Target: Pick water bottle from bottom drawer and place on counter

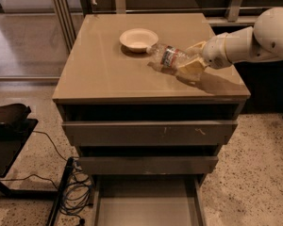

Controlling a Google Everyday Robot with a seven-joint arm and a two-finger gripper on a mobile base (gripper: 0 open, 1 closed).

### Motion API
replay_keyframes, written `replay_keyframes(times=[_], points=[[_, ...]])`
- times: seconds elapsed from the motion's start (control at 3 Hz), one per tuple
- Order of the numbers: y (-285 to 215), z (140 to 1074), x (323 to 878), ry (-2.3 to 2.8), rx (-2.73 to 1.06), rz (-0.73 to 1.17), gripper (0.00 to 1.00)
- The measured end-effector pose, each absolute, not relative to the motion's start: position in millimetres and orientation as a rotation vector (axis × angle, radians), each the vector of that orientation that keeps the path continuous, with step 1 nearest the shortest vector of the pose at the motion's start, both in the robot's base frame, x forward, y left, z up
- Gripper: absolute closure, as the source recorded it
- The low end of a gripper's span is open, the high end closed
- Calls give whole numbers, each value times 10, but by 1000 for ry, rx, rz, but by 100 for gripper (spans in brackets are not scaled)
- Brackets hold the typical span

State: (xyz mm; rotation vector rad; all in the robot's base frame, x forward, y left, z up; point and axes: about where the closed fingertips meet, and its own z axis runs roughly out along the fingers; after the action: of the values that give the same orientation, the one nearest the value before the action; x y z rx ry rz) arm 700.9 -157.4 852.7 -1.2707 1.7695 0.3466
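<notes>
Grips the base end of the water bottle (170,56) between the closed-in fingers of the gripper (192,60), low over the counter (104,65). Points the cap leftward, away from the gripper, just beside the bowl (138,39). Shows the bottom drawer (146,206) pulled out, well below the gripper.

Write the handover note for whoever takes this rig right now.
The tool is over the right side of the counter, shut on the base end of the water bottle.
The bottle is tilted, cap toward the white bowl, low over the counter. Whether it touches cannot be told.
The bottom drawer stands open.
Done: bottle out of the drawer and brought to the counter.
Left: set it down, release, withdraw.
</notes>
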Motion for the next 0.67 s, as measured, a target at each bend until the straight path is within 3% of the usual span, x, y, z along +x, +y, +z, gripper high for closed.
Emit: replay_keyframes(times=[0.67], points=[[-1569,8520,7007,1770,-1272,348,58]])
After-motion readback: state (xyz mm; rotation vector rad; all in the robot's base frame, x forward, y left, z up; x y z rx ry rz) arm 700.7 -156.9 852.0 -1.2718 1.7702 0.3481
